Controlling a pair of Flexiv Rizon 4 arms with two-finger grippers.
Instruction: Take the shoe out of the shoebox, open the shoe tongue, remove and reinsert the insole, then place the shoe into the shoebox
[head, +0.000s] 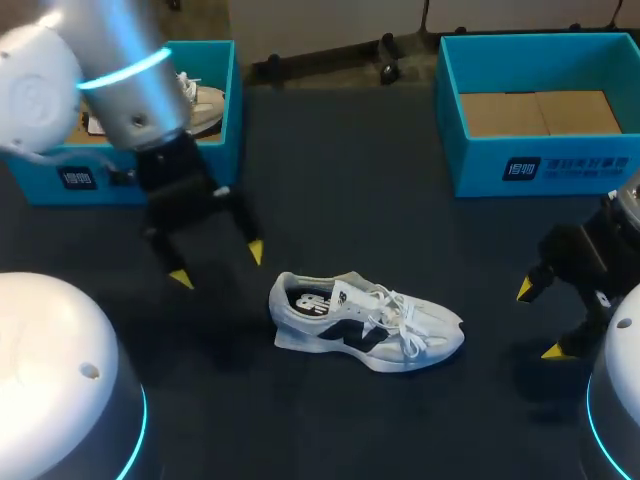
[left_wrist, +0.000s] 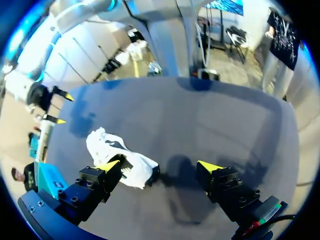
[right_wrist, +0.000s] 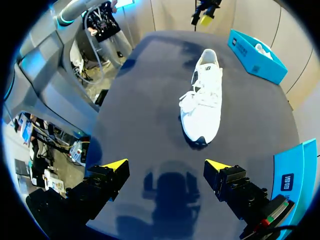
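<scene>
A: Where's the white-and-grey lace-up sneaker?
B: Upright on its sole, mid dark worktop, outside both boxes, toe toward the right arm.
A: Left gripper?
B: Hovers above the worktop near the heel. Fingers spread, gripping nothing.
A: Right gripper?
B: By the worktop's right edge, apart from the toe. Fingers wide, gripping nothing.
A: Boxes?
B: Open blue cardboard shoebox back right. Second blue shoebox back left, pale shoe inside.
</scene>
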